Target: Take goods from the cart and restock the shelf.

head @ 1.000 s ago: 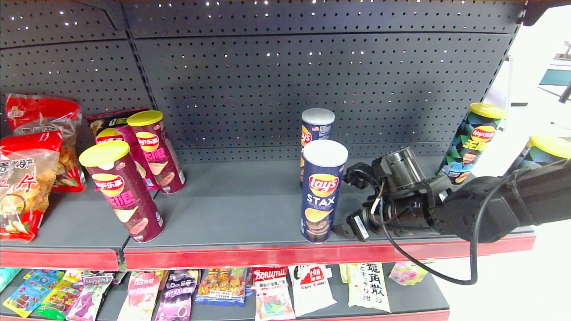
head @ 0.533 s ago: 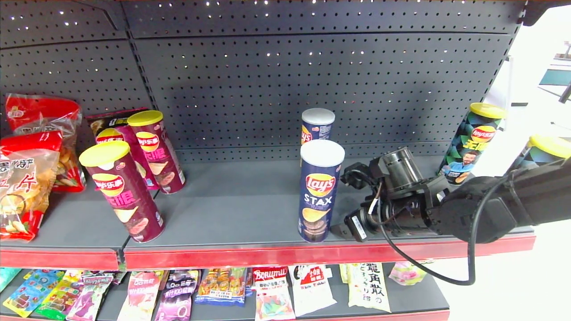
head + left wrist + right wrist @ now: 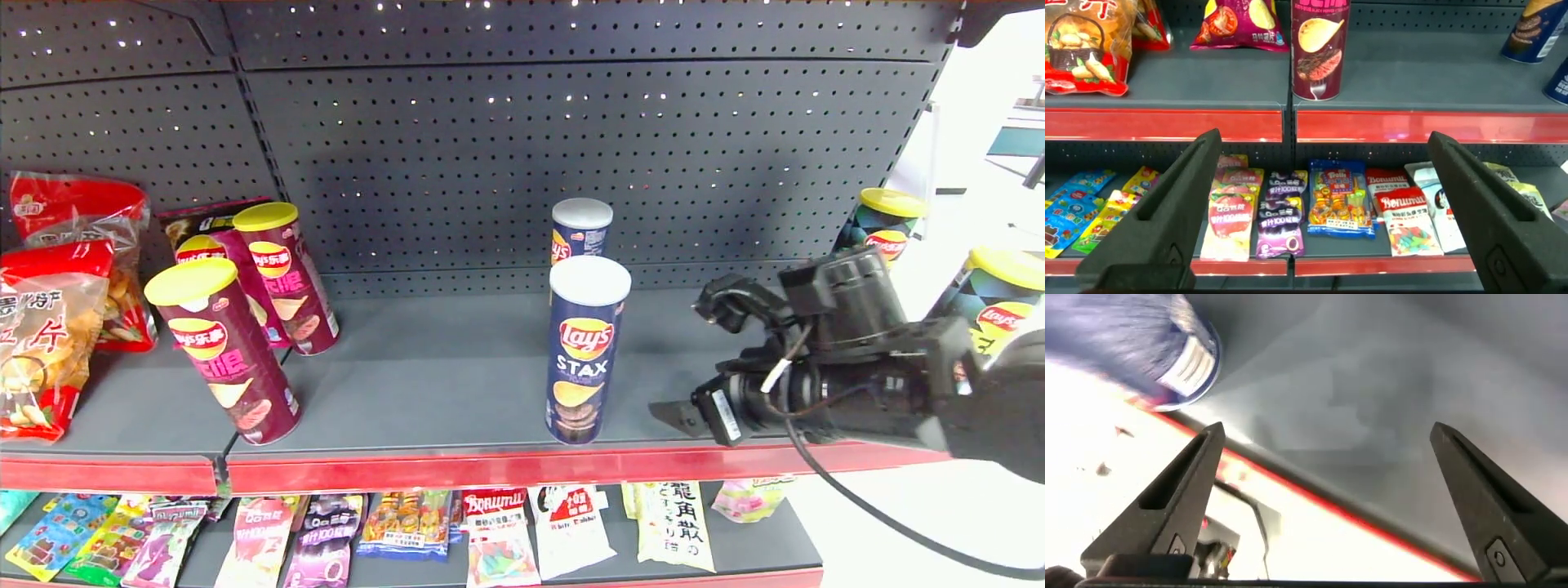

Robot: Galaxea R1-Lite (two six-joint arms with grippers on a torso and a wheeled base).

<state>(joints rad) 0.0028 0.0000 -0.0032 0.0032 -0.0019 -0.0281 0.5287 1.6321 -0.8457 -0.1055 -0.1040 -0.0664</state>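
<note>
A blue can (image 3: 584, 351) with a white lid is seen standing upright on the grey shelf (image 3: 449, 367), close to its red front lip (image 3: 490, 469). A second blue can (image 3: 580, 229) is placed directly behind it, nearer the pegboard panel (image 3: 571, 147).

The right gripper (image 3: 1327, 433) is held to the right of the front can, clear of it, level with the shelf's front edge. Its jaws are spread wide and nothing is held between them. In the head view one of its fingers (image 3: 671, 412) is pointed toward the can's base with a gap left between them. In the right wrist view the can is caught as a blur at the edge, outside the jaws.

The left gripper (image 3: 1323, 139) is likewise spread wide and empty, and is faced toward the lower shelf (image 3: 1388, 265), where flat packets (image 3: 1331, 204) are laid in a row.

Further left on the upper shelf, maroon cans (image 3: 224, 351) with yellow lids are grouped, and red snack bags (image 3: 57, 310) are stacked at the far left. At the right end, patterned cans (image 3: 886, 224) with yellow lids are partly hidden behind the right arm.
</note>
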